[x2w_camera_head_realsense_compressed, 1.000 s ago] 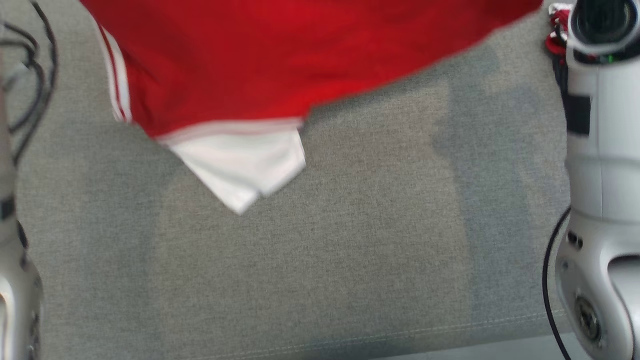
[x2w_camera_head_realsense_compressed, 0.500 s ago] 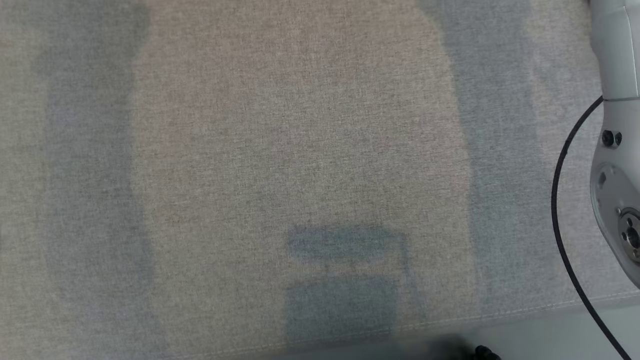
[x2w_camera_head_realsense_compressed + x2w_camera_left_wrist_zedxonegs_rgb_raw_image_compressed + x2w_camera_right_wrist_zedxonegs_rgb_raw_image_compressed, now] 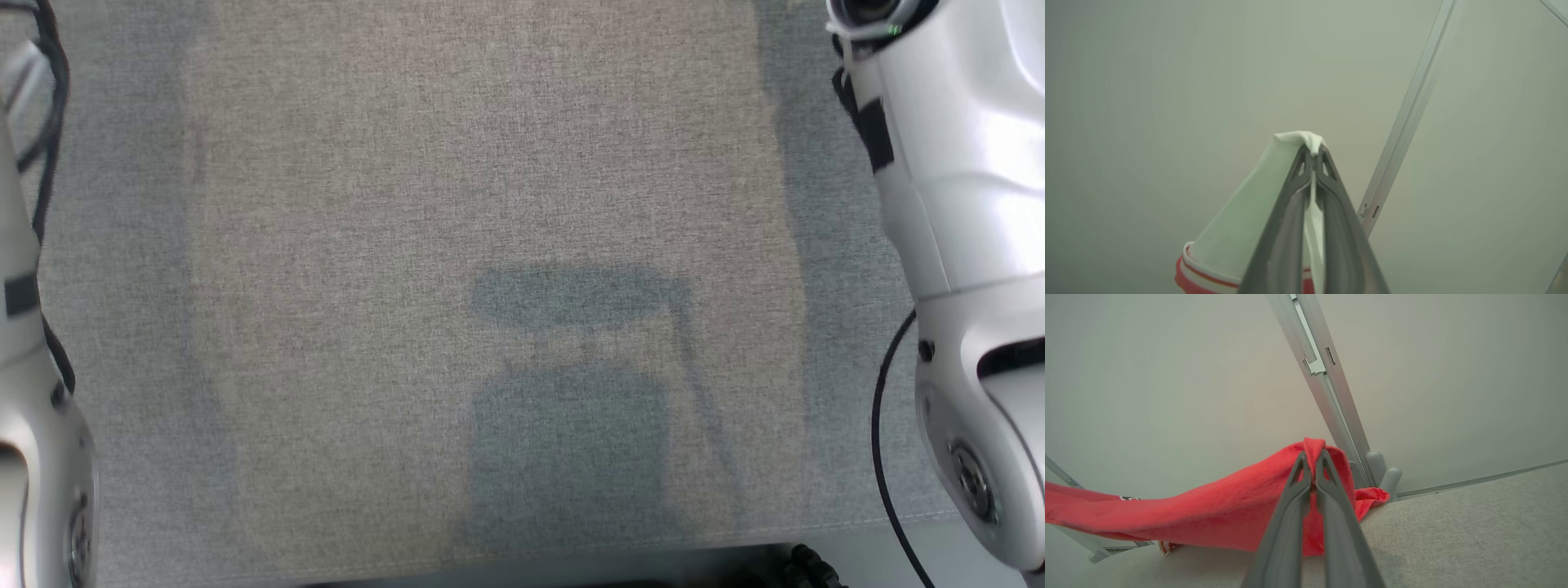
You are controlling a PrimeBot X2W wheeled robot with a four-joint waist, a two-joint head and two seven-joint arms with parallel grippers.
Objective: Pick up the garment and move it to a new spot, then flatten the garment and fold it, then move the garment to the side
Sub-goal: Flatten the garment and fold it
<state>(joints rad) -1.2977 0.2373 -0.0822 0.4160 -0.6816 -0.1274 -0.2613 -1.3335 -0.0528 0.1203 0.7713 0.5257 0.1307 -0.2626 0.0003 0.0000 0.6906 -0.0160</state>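
Your left gripper pinches just a thin white corner of the red-and-white garment, which sags below it toward your right gripper, clenched on a red fold, so a sharp tug apart could slip that corner free.

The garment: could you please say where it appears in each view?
Head view: the grey cloth surface, shadowed at centre.
Left wrist view: the garment, white corner, bottom centre, pinched by the left gripper.
Right wrist view: its red cloth, left to centre, pinched by the right gripper.
Shared landmark: the grey cloth surface, lower right in the right wrist view.
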